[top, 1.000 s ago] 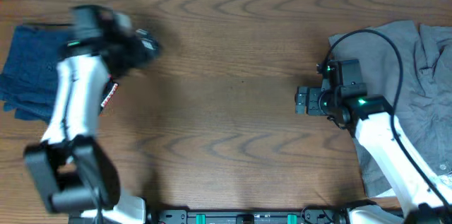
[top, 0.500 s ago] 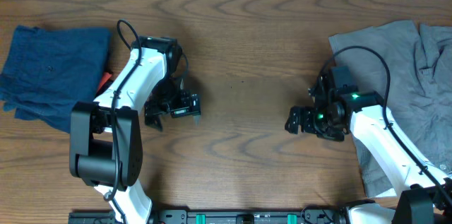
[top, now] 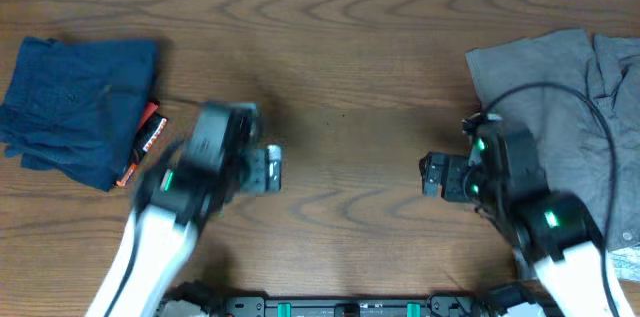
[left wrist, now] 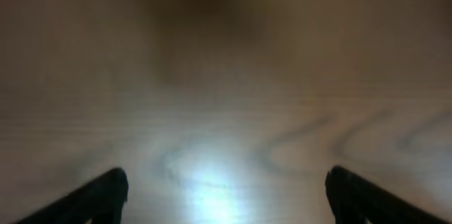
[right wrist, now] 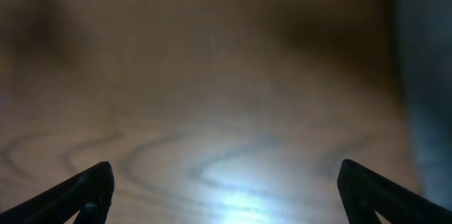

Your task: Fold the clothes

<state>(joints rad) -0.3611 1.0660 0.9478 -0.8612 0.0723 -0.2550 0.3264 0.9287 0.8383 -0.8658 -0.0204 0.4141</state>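
Navy-blue clothes (top: 80, 107) lie folded at the table's far left. Blurred by motion, my left gripper (top: 270, 169) sits right of them over bare wood. In the left wrist view the left gripper (left wrist: 226, 199) is open, dark fingertips (left wrist: 106, 192) far apart and only wood grain between. My right gripper (top: 432, 175) points left, just off the grey garments (top: 545, 77) heaped at the right. The right wrist view shows the right gripper (right wrist: 226, 192) open and empty over wood, with a blurred grey cloth edge (right wrist: 427, 75) at its right.
A small orange and black tag (top: 145, 142) lies against the navy garment's right edge. The grey heap runs down the table's right side under the right arm (top: 550, 227). Bare wooden tabletop (top: 345, 87) lies between the two grippers.
The left arm has swung from over the navy clothes to mid-table and is now moving toward the front edge. The right gripper shifted a little and its arm drew back toward the front.
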